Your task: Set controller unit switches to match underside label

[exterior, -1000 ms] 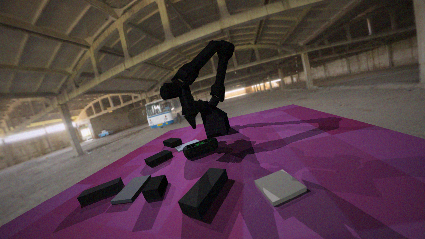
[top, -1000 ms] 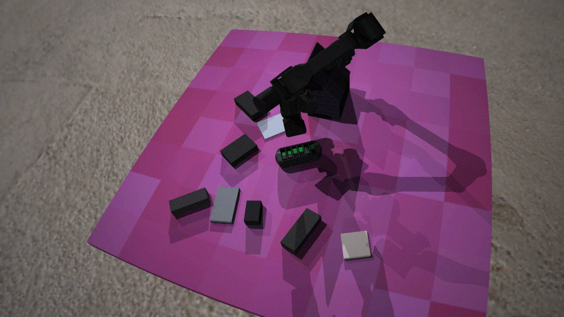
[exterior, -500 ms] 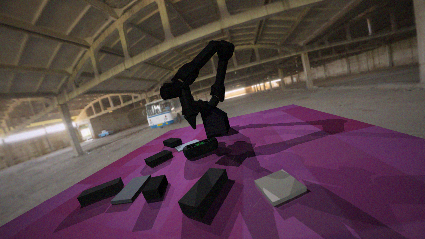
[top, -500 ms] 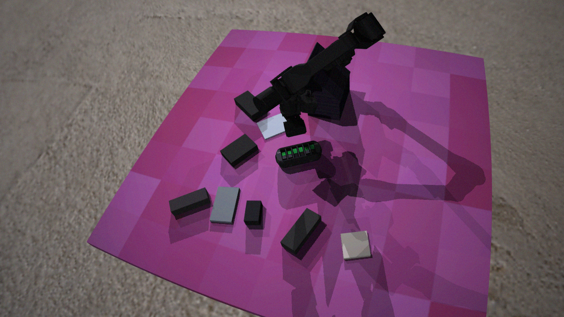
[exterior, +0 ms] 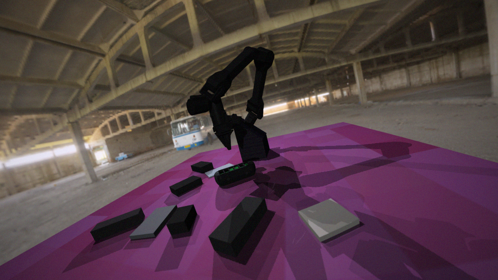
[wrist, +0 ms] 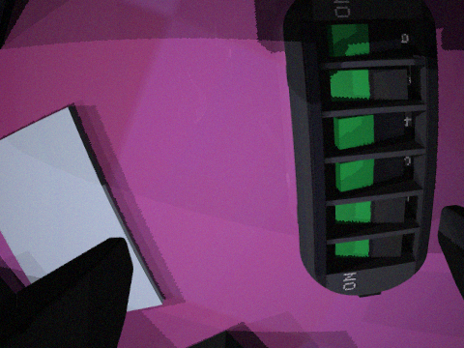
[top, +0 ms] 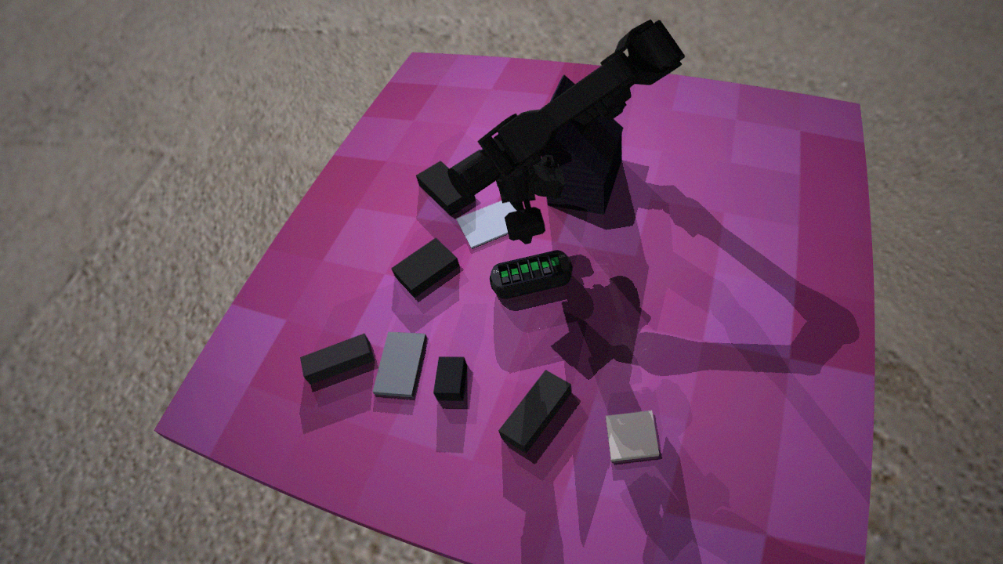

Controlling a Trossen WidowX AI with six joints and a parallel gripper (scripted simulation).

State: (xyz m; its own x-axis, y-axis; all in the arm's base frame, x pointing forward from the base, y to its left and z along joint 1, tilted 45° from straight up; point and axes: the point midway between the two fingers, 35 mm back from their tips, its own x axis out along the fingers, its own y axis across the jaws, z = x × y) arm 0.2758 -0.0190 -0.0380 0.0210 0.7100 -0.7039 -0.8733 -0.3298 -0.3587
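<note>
The dark grey controller unit (top: 530,275) (exterior: 235,173) (wrist: 372,157) sits on its base on the bench, switches up. In the wrist view it stands upright at the right, ON marks at its top and bottom ends. The two middle rockers show tall green ends and shadowed dark ends; the two at the bottom and the second from the top show green beside lit grey. The top rocker is partly shadowed. The label is hidden underneath. My gripper (top: 526,236) (exterior: 228,147) (wrist: 289,241) is open and empty, above the bench on the arm-base side of the unit, its fingers widely spread in the wrist view.
A pale plate (top: 480,225) (wrist: 58,193) lies beside the unit. A black block (top: 425,266) (exterior: 186,185) lies left of it. Farther out are a grey plate (top: 400,364) (exterior: 154,222), a long dark block (top: 535,412) (exterior: 238,224), a beige square (top: 632,436) (exterior: 328,219) and other dark blocks.
</note>
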